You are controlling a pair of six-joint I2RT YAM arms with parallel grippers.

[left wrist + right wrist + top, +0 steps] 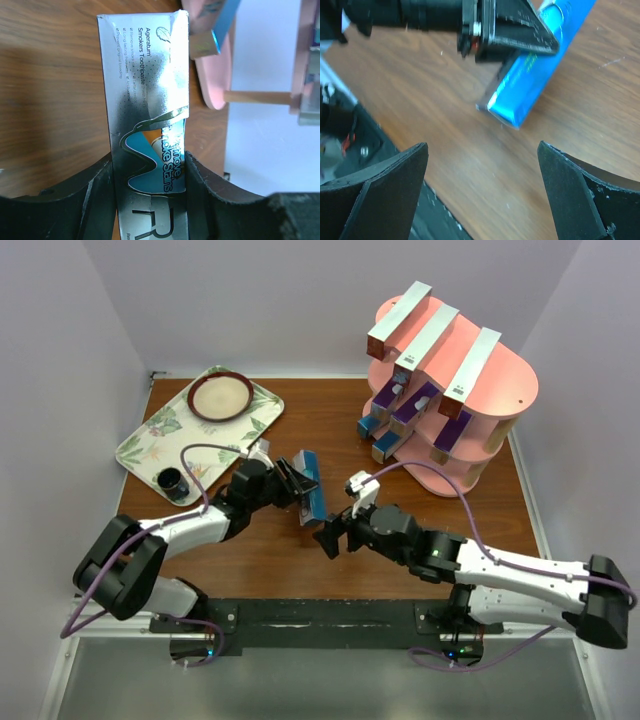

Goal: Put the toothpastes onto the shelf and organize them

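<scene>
Mid-table, between the two arms: one toothpaste box (145,90), silver with a blue side, pinched across its narrow width by the left gripper (150,170). Jaws drawn in close on the carton, pads flat against both long edges, most of its length sticking out past the fingers. Lifted off the wood, apparently; hard to be sure from above.

Just right of it and nearer: right gripper (482,147), jaws spread wide, nothing between them, aimed at the blue end of the same box. Near, not touching.

Far right: pink shelf (505,380), already well stocked. Three silver boxes (432,340) side by side across the top tier, purple boxes (415,405) on the middle tier, blue ones (380,435) lower down.

Far left: leaf-patterned tray (150,445) with a round dish (220,397) and a small dark cup (173,482) at its near corner. No part in this.

Step in hand, by the look of it: hand-over of this box from left to right, the shelf being on the right arm's side.

Next move:
- Bring the open jaws around the free portion of the carton.
- Close squarely on the long faces.
- Let go with the left only once the new grip is seated.
- Carry to a vacant spot on the shelf, lined up with its neighbours.
</scene>
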